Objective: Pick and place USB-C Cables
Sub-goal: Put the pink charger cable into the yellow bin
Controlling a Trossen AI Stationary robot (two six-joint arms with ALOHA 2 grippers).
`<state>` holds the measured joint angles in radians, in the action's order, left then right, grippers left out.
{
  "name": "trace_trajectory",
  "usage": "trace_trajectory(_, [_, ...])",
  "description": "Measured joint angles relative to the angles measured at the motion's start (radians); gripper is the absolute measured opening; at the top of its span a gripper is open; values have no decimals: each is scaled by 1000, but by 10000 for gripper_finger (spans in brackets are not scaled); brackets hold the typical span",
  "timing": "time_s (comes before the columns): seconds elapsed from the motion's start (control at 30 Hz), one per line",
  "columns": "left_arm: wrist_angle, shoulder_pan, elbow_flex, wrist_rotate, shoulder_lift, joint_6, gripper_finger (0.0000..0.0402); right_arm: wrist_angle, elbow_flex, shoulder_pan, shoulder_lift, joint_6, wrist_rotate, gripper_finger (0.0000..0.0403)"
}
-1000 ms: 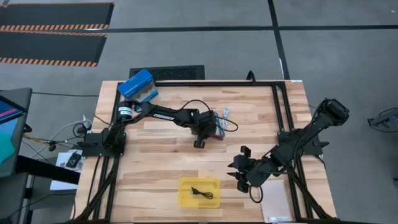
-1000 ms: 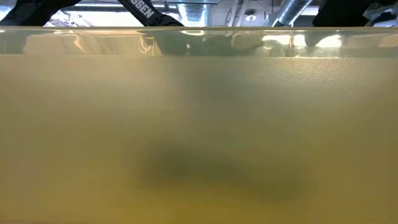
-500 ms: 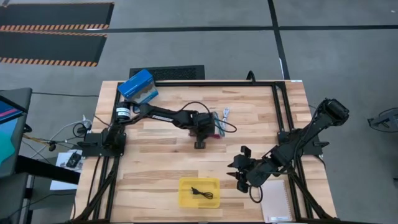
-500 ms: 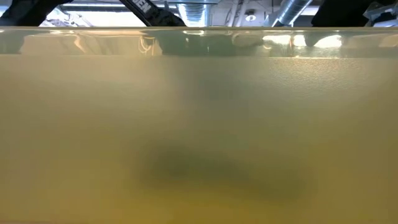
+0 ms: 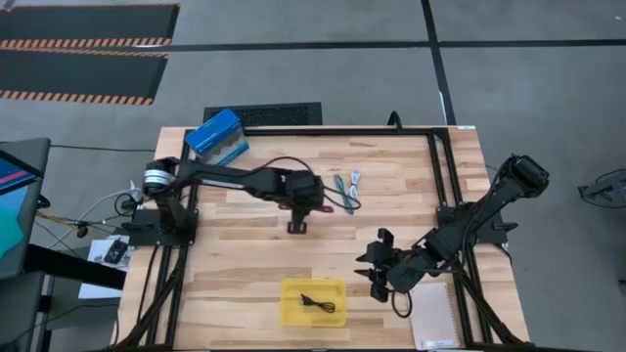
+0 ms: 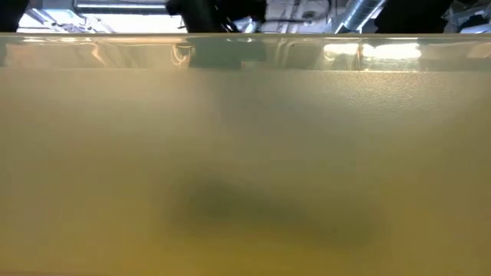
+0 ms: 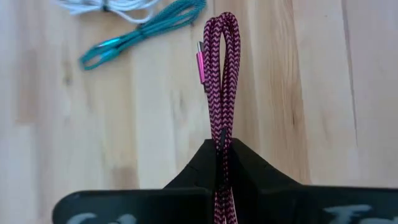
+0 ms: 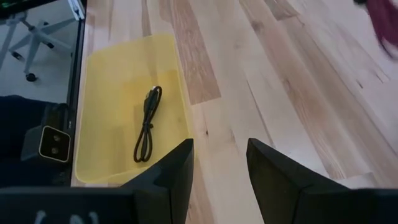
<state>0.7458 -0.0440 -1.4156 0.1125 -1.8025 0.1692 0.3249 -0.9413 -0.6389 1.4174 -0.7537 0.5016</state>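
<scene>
Jaws of my left gripper [image 7: 222, 152] pinched the red-black cable [image 7: 220, 74] over mid-table, near the teal cable [image 7: 140, 34], so I judged a steady carry to the near yellow tray [image 5: 293, 293] best, right gripper [image 8: 219, 163] waiting open

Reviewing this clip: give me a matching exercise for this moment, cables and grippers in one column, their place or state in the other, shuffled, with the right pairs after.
Things:
1. dark red cable
2. black cable
3. teal cable
4. right gripper

Places or states:
A. lying inside the yellow tray
B. open, holding nothing, beside the tray
C. pinched in the shut left gripper
D. lying loose on the wooden table, next to the white cable

Pairs: 1-C, 2-A, 3-D, 4-B
</scene>
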Motion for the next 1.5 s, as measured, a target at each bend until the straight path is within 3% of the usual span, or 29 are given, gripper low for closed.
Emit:
trace_trajectory(0.23, [34, 49, 158, 33, 273, -140, 1, 3, 0, 0, 0, 2, 2, 172])
trace_trajectory(0.37, [-70, 107, 325, 84, 455, -236, 0, 4, 0, 0, 0, 6, 34, 172])
trace_trajectory(0.47, [-263, 163, 498, 98, 595, -293, 0, -3, 0, 1, 0, 19, 79, 172])
trace_trajectory(0.63, [-740, 242, 809, 123, 758, -385, 0, -44, 0, 35, 0, 67, 126, 172])
trace_trajectory(0.8, [-1368, 292, 1085, 138, 769, -427, 0, -136, 0, 94, 2, 153, 126, 172])
trace_trajectory(0.87, [-1546, 304, 1153, 163, 744, -438, 0, -190, 0, 121, 5, 201, 125, 173])
trace_trajectory(0.97, [-1695, 323, 1192, 217, 700, -443, 0, -271, 0, 155, 5, 255, 117, 177])
trace_trajectory(1.07, [-1741, 338, 1176, 225, 656, -420, 0, -321, 0, 194, 5, 284, 104, 193])
trace_trajectory(1.33, [-1755, 374, 1007, 209, 510, -264, 0, -517, 0, 265, 31, 407, 41, 261])
trace_trajectory(1.5, [-1756, 375, 910, 207, 423, -201, 0, -682, 1, 269, 89, 522, 20, 271])
